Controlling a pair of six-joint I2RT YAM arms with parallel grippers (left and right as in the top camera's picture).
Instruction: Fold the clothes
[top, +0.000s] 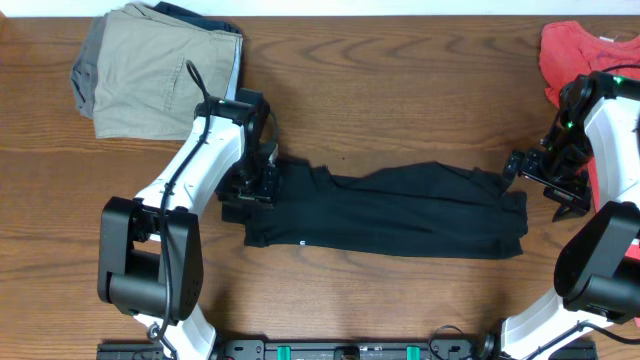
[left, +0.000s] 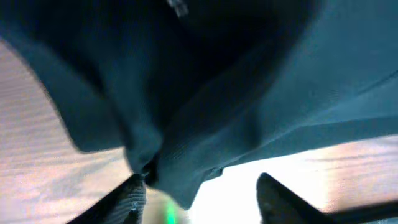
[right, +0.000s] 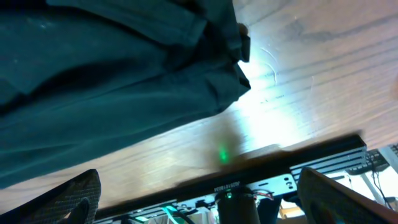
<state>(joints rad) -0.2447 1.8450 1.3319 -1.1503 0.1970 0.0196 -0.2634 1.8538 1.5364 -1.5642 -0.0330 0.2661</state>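
Observation:
The black clothes (top: 400, 210) lie stretched left to right across the wooden table, folded lengthwise, with a small white logo (top: 302, 241) near the front left edge. My left gripper (top: 250, 188) hovers over their left end. In the left wrist view its fingers (left: 202, 199) are spread, and the dark fabric (left: 249, 93) bunches right by the left finger. My right gripper (top: 535, 175) is at the garment's right end. In the right wrist view its jaws (right: 199, 199) are wide open and empty, with the fabric (right: 93, 81) just ahead of them.
A folded khaki-beige garment (top: 150, 65) lies at the back left on a dark item (top: 205, 20). A coral-red top (top: 580, 55) lies at the back right, behind my right arm. The table's front edge and a black rail (right: 280, 168) show in the right wrist view.

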